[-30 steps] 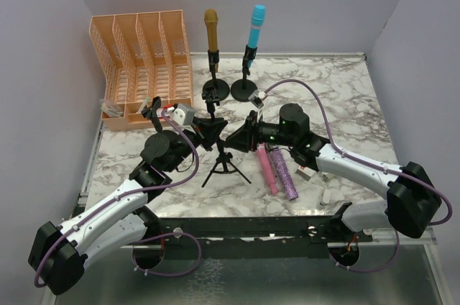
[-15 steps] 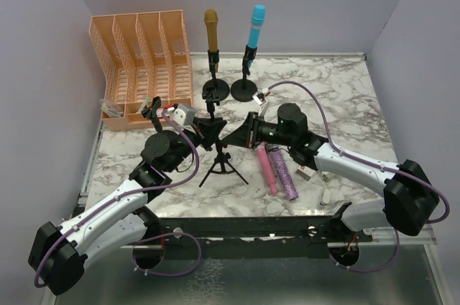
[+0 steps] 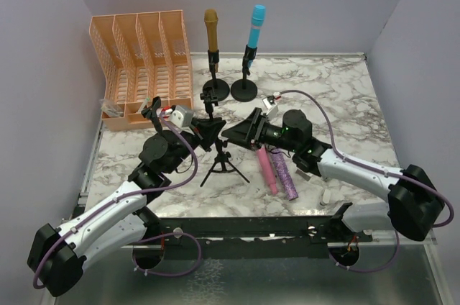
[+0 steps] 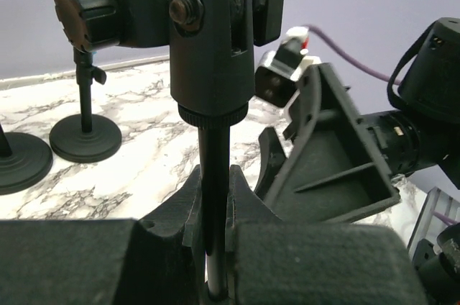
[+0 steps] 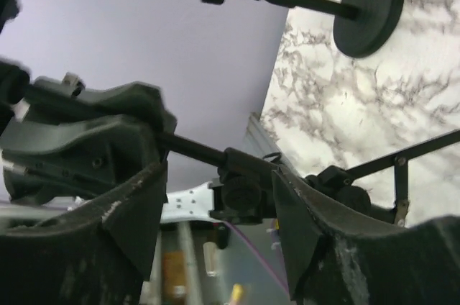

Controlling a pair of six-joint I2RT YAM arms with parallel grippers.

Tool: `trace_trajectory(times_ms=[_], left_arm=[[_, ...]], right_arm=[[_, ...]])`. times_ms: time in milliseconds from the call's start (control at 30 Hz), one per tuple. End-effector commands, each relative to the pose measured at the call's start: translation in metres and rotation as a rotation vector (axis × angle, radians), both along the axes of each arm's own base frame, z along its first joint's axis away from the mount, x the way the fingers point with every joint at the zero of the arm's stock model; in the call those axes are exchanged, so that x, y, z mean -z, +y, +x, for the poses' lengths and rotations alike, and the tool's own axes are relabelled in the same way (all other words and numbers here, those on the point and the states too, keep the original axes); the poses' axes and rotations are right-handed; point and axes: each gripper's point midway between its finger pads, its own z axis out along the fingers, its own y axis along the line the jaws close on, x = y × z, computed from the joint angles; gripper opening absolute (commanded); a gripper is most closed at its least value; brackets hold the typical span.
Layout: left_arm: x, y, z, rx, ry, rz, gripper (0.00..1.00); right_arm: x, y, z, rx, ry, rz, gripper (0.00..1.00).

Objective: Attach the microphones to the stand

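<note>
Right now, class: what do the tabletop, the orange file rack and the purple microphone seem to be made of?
Tabletop: marble-look, white with grey veins, smooth; perhaps laminate.
Orange file rack: probably moulded plastic, matte, gridded walls.
Purple microphone: glitter-coated body, speckled; core unclear.

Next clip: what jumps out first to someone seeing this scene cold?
Two arms meet mid-table at a black tripod stand: the left gripper clamps its pole, the right gripper open beside it. Behind, a gold microphone and a cyan microphone stand upright on desk stands; a pink microphone and a purple microphone lie flat right of the tripod.
</note>
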Motion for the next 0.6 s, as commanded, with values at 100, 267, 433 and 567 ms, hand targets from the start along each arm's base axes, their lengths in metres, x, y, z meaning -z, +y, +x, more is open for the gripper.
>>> trace_trajectory(times_ms=[100,267,433,567], left_arm=[[-0.039,0.004,-0.011,0.027,-0.071,-0.120,0.00],[-0.043,-0.001,-0.014,0.061,-0.064,-0.131,0.00],[-0.045,-0.003,-0.016,0.075,-0.060,-0.137,0.00],[-0.044,-0.004,-0.015,0.080,-0.057,-0.133,0.00]], right_arm=[[-0.024,-0.014,-0.007,-0.084,-0.597,-0.152,0.67],[-0.009,-0.018,-0.016,-0.247,-0.871,-0.301,0.68],[-0.004,-0.014,-0.023,-0.360,-0.956,-0.329,0.68],[-0.005,-0.006,-0.030,-0.427,-0.934,-0.281,0.60]])
